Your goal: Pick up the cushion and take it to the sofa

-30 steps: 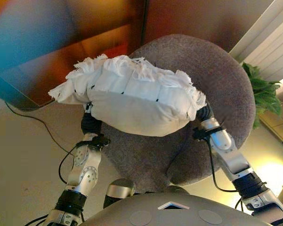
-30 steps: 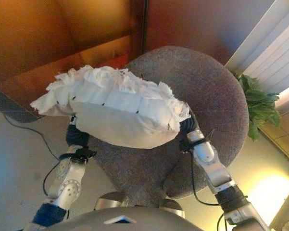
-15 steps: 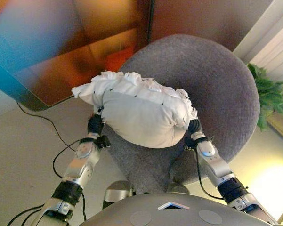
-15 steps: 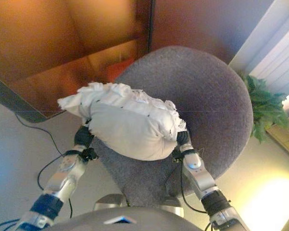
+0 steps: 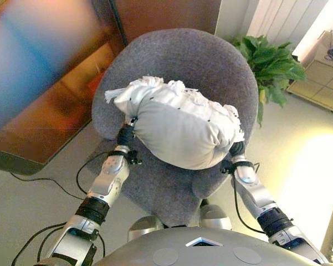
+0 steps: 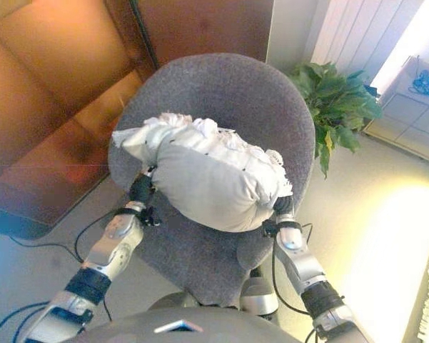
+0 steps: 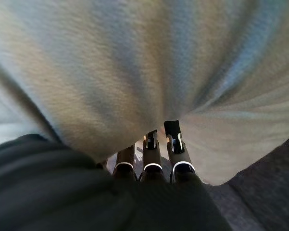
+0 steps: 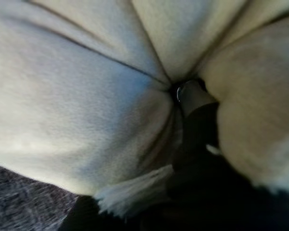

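Observation:
A white cushion (image 5: pixel 183 130) with a fringed edge is held up between my two hands over the seat of a grey upholstered armchair (image 5: pixel 183 55). My left hand (image 5: pixel 124 134) is at the cushion's left end. In the left wrist view its straight fingers (image 7: pixel 154 154) press against the cushion's underside (image 7: pixel 134 72). My right hand (image 5: pixel 236 148) is at the cushion's right end, mostly hidden behind it. In the right wrist view the cloth (image 8: pixel 86 82) bunches around that hand (image 8: pixel 197 144). The cushion hangs just above the seat; I cannot tell whether it touches it.
A green potted plant (image 5: pixel 271 61) stands to the right behind the armchair. A brown wooden panel (image 5: pixel 72 94) runs along the left. A low pale cabinet (image 5: pixel 321 77) is at the far right. Light floor (image 5: pixel 305 166) lies on both sides of the chair.
The camera has swung, so the armchair now sits in the middle of the view. The cushion has gone down and to the right over the seat, still held between both hands.

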